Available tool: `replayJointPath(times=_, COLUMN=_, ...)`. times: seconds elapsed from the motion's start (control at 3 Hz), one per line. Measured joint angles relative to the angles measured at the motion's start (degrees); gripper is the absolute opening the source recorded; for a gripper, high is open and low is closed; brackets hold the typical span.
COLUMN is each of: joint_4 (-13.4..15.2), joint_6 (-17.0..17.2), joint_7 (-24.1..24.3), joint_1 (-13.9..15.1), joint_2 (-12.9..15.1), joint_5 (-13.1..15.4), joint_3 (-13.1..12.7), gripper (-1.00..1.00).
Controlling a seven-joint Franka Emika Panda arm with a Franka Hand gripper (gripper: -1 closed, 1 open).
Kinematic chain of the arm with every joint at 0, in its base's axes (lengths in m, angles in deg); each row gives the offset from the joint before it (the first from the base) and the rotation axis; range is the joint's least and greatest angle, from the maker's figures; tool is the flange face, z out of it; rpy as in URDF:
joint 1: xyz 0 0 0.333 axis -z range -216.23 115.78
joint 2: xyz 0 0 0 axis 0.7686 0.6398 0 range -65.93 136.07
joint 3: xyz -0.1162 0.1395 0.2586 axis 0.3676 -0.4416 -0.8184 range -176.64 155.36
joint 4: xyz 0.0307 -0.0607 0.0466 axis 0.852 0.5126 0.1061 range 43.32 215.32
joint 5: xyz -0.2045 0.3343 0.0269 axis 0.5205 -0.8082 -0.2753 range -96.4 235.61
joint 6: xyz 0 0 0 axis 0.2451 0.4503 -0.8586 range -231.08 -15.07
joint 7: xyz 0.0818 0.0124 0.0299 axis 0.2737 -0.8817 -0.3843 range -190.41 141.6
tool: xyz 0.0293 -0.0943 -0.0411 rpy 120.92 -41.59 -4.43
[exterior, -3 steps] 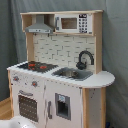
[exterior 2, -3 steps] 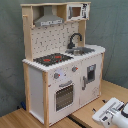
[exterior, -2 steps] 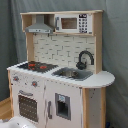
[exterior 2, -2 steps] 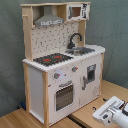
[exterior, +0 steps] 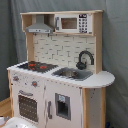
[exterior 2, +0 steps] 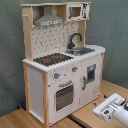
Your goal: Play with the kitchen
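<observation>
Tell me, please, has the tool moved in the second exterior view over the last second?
Yes. The tool sits slightly higher, still low on the second exterior view's right, apart from the kitchen.

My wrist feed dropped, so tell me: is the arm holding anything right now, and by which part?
It's holding nothing. The arm's white end shows low at the second exterior view's right, apart from the kitchen.

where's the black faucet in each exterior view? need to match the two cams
First exterior view: the faucet stands right of centre, behind the sink, to the right of the stovetop.
Second exterior view: the faucet sits upper centre, behind the sink, again to the right of the stovetop.
Shared landmark: the grey hood, above the stovetop in both exterior views.
</observation>
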Motion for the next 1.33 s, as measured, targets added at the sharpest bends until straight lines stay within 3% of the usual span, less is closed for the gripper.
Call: replayJointPath(times=1.33, joint_4=6.8, joint_6=-6.7, joint_7=-6.2, joint_1=-10.3, joint_2=-12.1, joint_5=-13.4, joint_3=7.2, gripper=1.0)
